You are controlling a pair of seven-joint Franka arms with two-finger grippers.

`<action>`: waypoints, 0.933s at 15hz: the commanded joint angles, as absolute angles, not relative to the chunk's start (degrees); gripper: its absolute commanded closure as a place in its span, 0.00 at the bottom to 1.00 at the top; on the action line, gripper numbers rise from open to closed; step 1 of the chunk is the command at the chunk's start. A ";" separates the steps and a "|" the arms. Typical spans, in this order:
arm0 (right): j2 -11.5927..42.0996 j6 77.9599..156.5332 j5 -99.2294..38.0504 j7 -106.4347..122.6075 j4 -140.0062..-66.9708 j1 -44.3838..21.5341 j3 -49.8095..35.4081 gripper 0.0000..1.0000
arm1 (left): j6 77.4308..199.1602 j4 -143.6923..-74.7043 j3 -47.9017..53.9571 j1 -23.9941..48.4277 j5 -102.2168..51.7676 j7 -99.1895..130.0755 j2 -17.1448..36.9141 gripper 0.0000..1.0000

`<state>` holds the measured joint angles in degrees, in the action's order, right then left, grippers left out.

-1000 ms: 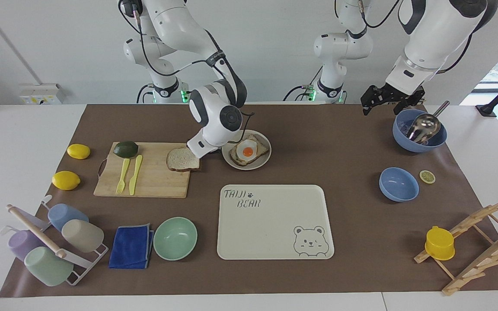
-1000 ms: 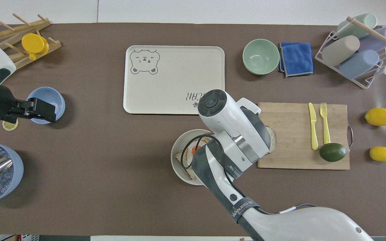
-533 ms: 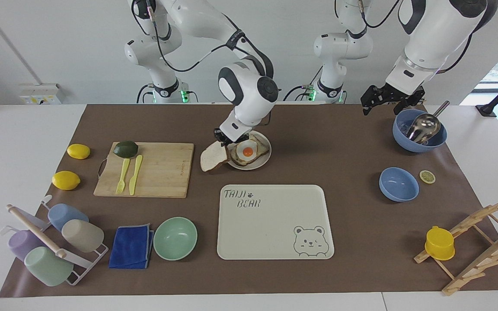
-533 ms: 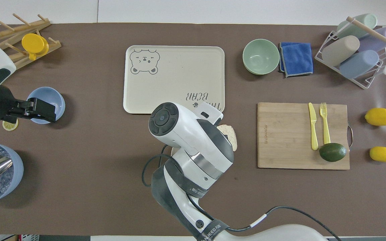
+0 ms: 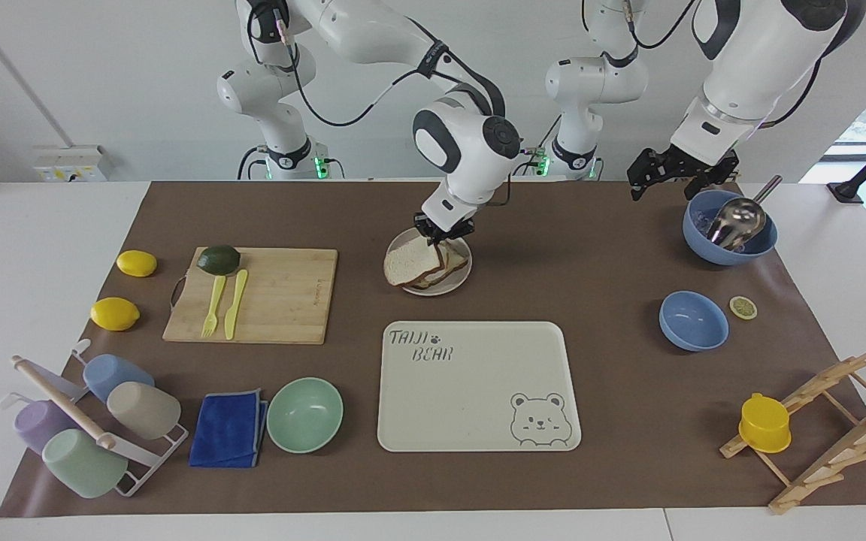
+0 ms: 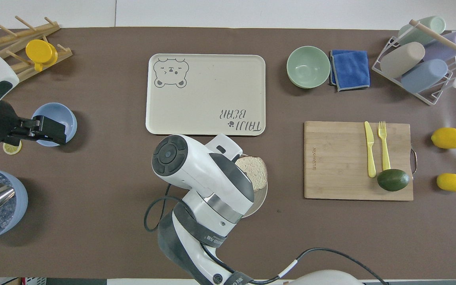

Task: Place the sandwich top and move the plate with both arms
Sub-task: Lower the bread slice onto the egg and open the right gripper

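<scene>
One sandwich top [image 5: 409, 264]: pale, roughly square bread slice with darker crust, tilted over toast on the plate.
Plate [image 5: 460, 280]: small, round, shallow, beige-grey.
Right gripper [image 5: 444, 237]: black, pinched on the slice's edge.
Left gripper [image 5: 675, 174]: fingers apart, waiting above the blue bowl [image 5: 728, 237].

Right arm [image 6: 200, 186] hides most of the plate [image 6: 263, 198] from overhead

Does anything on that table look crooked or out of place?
One thing: the plain light-brown bread slice sits tilted over the small round beige-grey plate, one edge pinched in the right pincer and its free edge overhanging the rim toward the wooden cutting board. Nothing looks spilled.
</scene>
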<state>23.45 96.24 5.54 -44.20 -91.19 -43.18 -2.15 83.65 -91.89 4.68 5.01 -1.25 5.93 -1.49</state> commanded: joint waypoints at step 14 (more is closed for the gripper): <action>19.00 104.68 0.79 -45.36 -93.78 -40.35 -2.81 0.03 | 83.23 -92.64 5.01 4.48 -1.76 6.24 -2.55 0.00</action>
<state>23.11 104.47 2.19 -45.45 -93.04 -42.67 -2.41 83.65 -91.89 4.68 5.01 -1.25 5.93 -1.49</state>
